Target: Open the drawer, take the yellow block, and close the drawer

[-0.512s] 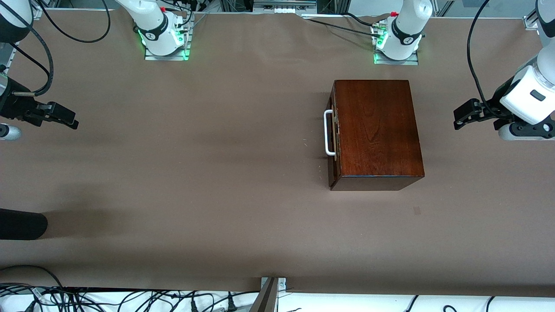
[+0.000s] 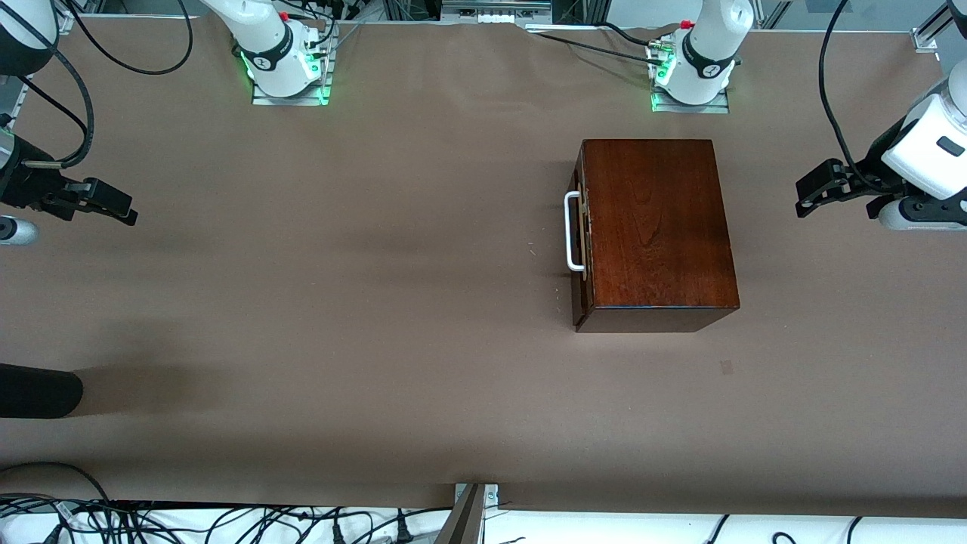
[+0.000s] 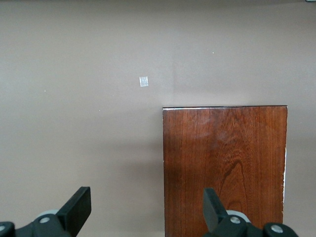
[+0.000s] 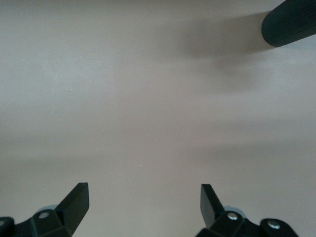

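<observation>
Both pincers are hanging apart: left pincer [image 2: 807, 198] at 3 o'clock of the box [image 2: 656, 227] (its drawer [image 2: 580, 234] is sitting closed), right pincer [image 2: 113, 205] waiting over bare surface [image 2: 340, 302].

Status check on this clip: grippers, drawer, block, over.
Left gripper open, empty, past box's end. Right gripper open, waiting at table edge. Drawer shut, handle untouched. Yellow block unseen.

Left tool [image 2: 807, 198] has drawn slightly away from the box [image 2: 656, 227] — toward the table's end.
</observation>
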{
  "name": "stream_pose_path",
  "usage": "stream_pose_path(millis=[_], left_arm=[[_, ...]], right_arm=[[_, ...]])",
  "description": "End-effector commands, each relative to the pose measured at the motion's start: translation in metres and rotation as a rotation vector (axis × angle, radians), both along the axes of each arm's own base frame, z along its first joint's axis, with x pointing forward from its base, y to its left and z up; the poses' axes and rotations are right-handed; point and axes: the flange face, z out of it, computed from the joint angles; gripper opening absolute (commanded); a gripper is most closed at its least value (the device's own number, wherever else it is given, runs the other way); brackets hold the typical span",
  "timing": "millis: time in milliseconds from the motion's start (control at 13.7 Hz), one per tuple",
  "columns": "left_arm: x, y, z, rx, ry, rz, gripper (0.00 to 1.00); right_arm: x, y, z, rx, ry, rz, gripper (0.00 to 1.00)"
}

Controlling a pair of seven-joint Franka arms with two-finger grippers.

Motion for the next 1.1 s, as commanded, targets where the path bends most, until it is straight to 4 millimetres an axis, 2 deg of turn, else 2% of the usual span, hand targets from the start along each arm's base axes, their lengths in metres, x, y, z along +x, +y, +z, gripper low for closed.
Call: stream_pose_path(millis=[0,292,585,877,1023], left_arm=[[-0.01,0.006,0.001,0.006,0.02,0.008,1.0],[-0.01,0.013,0.002,0.008,0.026,0.018,1.0],[-0.008,0.001,-0.007,0.037,0.05,-0.004,1.0],[-0.009,-0.001,-0.007,0.024,0.059,-0.018,1.0],[-0.01,-0.003,-0.014,0.025,0.092,-0.019,1.0]], right_arm=[[-0.002,-0.001,0.002,0.006,0.005,-0.012,1.0],[-0.002,-0.001,0.002,0.006,0.005,-0.013,1.0],[-0.002,-0.001,0.001,0.006,0.007,-0.013,1.0],[-0.002,-0.002,0.0,0.006,0.01,-0.015,1.0],[-0.002,-0.001,0.001,0.006,0.008,-0.013,1.0]])
